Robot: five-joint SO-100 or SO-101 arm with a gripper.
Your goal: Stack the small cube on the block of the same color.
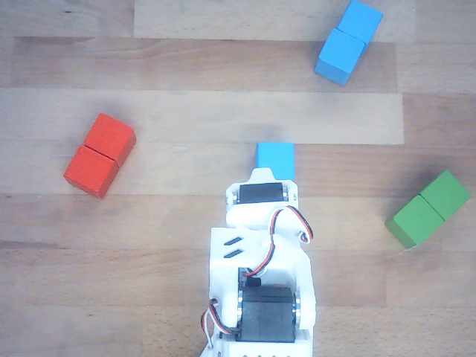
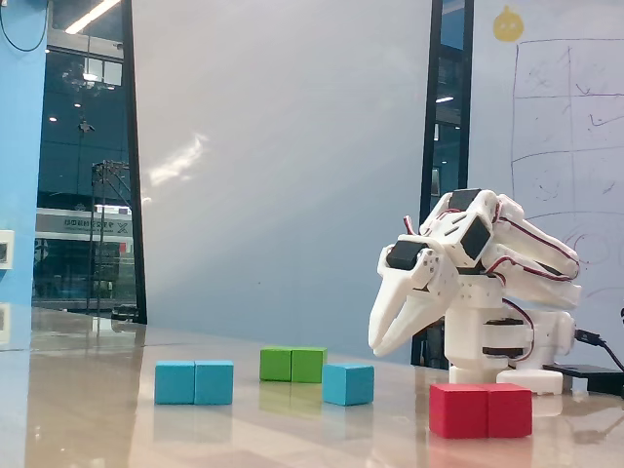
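Observation:
The small light-blue cube (image 1: 275, 158) lies mid-table, its near side hidden under my wrist; in the fixed view it (image 2: 348, 383) stands right of the blue block. The light-blue two-cube block (image 1: 348, 41) lies at the far right in the other view and at the left in the fixed view (image 2: 195, 382). My gripper (image 2: 381, 348) hangs just above and right of the small cube, fingers pointing down with tips close together, holding nothing. In the other view its fingertips are hidden under the wrist.
A red two-cube block (image 1: 99, 155) lies to the left and a green two-cube block (image 1: 428, 209) to the right in the other view. In the fixed view the red block (image 2: 481, 409) is nearest and the green block (image 2: 292, 364) is behind. The arm's base (image 2: 502, 351) stands at the right.

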